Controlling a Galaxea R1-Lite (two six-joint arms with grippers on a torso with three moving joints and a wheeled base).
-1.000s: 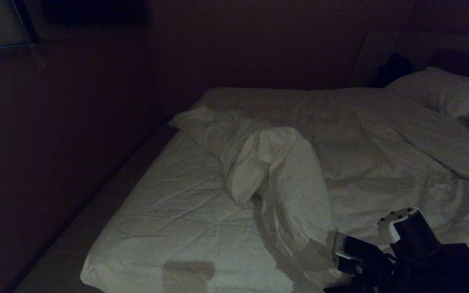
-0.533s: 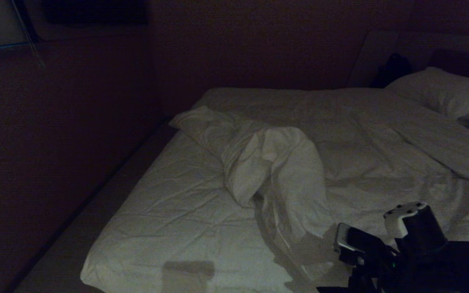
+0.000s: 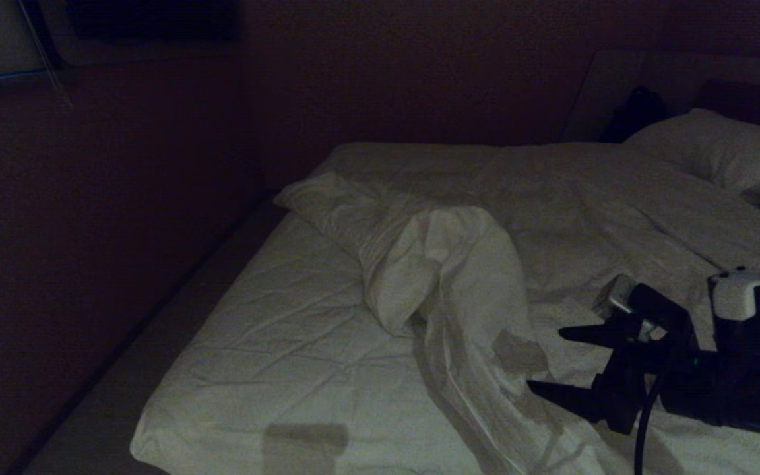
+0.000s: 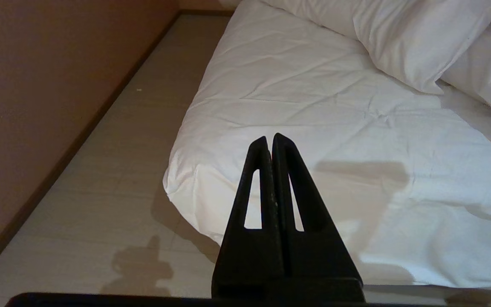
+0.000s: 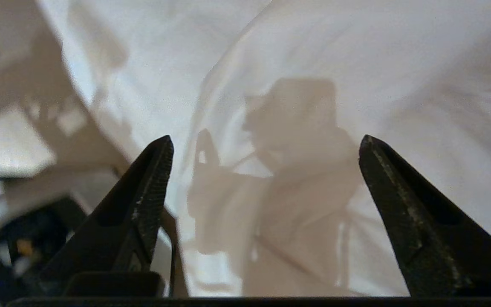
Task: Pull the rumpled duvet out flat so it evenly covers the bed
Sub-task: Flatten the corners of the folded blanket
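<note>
The duvet [image 3: 446,264] lies rumpled on the bed [image 3: 287,330], a thick folded ridge running from the far left corner toward the near right. My right gripper [image 3: 547,359] hovers just right of that ridge's near end, open and holding nothing. In the right wrist view its fingers [image 5: 151,192] stand wide apart over white duvet cloth [image 5: 292,64]. My left gripper [image 4: 271,140] is shut and empty, hanging near the bed's bare sheeted corner [image 4: 211,140], with a puffy duvet fold [image 4: 403,42] beyond it. It is outside the head view.
A white pillow [image 3: 716,148] lies at the far right by the dark headboard, with a dark object [image 3: 640,109] beside it. A narrow floor strip [image 3: 156,330] runs between the bed's left side and the wall [image 3: 90,198].
My right gripper has opened, let go of the duvet's near edge, and lifted up and to the right. The released cloth now lies slack on the bed.
</note>
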